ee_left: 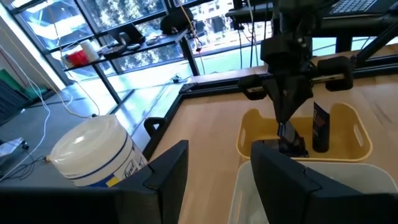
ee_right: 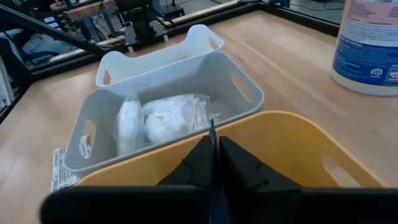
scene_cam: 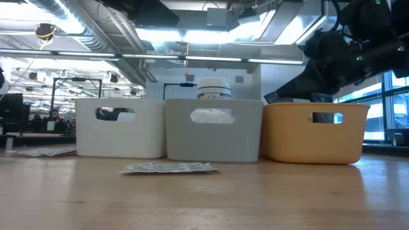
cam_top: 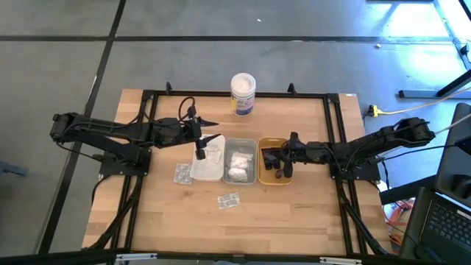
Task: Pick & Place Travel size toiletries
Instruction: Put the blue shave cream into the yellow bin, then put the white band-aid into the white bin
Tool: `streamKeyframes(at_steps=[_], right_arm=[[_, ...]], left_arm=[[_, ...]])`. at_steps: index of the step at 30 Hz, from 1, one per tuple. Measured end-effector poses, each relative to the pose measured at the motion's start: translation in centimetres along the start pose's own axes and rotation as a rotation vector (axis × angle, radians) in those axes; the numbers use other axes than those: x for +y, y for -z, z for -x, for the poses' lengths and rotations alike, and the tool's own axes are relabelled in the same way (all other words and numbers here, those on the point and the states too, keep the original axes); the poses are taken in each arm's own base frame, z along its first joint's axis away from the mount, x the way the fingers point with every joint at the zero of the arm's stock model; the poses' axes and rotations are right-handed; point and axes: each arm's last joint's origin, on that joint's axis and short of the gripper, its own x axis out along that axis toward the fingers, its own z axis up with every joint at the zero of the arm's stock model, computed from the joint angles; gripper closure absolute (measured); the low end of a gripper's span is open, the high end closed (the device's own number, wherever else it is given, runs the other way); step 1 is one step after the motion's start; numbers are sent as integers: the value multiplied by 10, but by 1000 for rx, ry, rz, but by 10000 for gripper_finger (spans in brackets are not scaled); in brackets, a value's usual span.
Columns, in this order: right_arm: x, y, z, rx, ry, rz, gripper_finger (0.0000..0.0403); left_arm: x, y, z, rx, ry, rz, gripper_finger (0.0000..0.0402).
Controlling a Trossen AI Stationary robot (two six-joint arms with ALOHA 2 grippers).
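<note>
- Nearest the low camera, one flat printed sachet (scene_cam: 168,167) lies loose on the table (cam_top: 294,213) in front of the trays; a second sachet (cam_top: 182,174) lies beside the white tray (cam_top: 208,174).
- Other toiletries are already sorted: white wrapped bundles (ee_right: 163,118) in the grey tray (cam_top: 241,177), small black tubes (ee_left: 320,126) in the orange tray (cam_top: 273,179).
- Right claw (cam_top: 271,157) hovers over the orange tray, fingers almost pressed together with only a thin dark sliver showing between them; whether it is pinching a tube I cannot tell.
- Left claw (cam_top: 207,131) hovers spread above the far end of the white tray, holding nothing.
- Likely step: dropping a tube into the orange tray. To do it well, part the fingers only once the tip is below the rim, then lift straight up so the tube is not dragged out.
- Tray walls sit touching side by side, so sideways motion at that height risks knocking the grey tray.
- Open table lies toward the near edge, around the loose sachets; the tall white tub (cam_top: 243,92) stands well behind the trays, out of the way.
</note>
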Motion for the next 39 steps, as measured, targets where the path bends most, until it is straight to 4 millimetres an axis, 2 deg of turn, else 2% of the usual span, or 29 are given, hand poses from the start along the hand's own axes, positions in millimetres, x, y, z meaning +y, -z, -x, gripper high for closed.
streamKeyframes(at_steps=[6, 13, 20, 24, 30, 39], right_arm=[[0, 0, 0, 0, -1, 0, 330], [0, -1, 0, -6, -3, 28, 296], [11, -26, -2, -87, -41, 82, 273], [18, -41, -5, -120, -92, 121, 265], [25, -56, -8, -94, -79, 182, 262], [28, -62, -10, -21, -60, 201, 284]], left_arm=[[-1, 4, 0, 43, 9, -16, 233], [-3, 18, 2, 174, 46, 0, 232], [-8, 33, 6, 333, 147, 65, 239], [-11, 44, 11, 455, 241, 123, 243], [-16, 58, 22, 652, 349, 218, 253], [-38, 63, 40, 828, 418, 369, 268]])
